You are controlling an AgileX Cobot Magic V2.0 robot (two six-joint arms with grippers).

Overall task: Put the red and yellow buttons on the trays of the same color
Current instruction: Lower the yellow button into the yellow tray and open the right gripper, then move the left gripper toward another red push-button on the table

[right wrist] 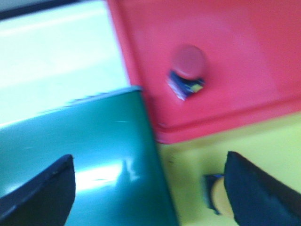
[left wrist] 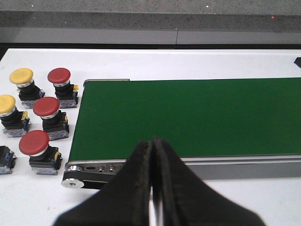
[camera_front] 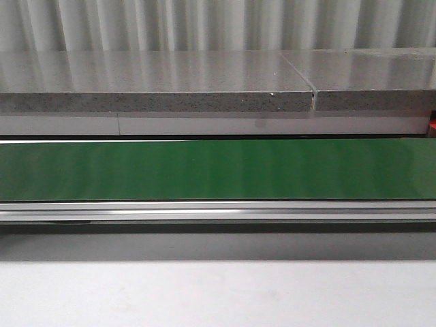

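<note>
Green belt (left wrist: 188, 117) fills the middle of the left wrist view, with the left pincer (left wrist: 152, 188) at its near edge, fingers pressed together and gripping nothing; no brand, label or writing can be read in any view. Beyond that pincer and off to one side of the belt's end, on the white surface (left wrist: 188, 61), stand three red buttons (left wrist: 46, 107) and two yellow buttons (left wrist: 21, 76), all upright on dark bases and set close together in a cluster; a sixth dark base (left wrist: 4, 160) shows at the frame's edge, its cap cut off, so its colour cannot be told; none of these touches the pincer.

The right wrist view is blurred; the right pincer (right wrist: 150, 188) stands wide open with nothing between its fingers; one finger hangs over the belt's end, the other over a yellow tray (right wrist: 263, 141); a yellow button (right wrist: 217, 194) lies in that tray just beside the second finger, partly hidden by it; one red tray (right wrist: 244, 56) lies beyond the yellow one, touching it edge to edge, with a single red button (right wrist: 188, 63) in it, well apart from the pincer.

The front view shows the belt (camera_front: 218, 170), a grey stone ledge (camera_front: 170, 85) behind it and white surface in front; no arm appears there.
</note>
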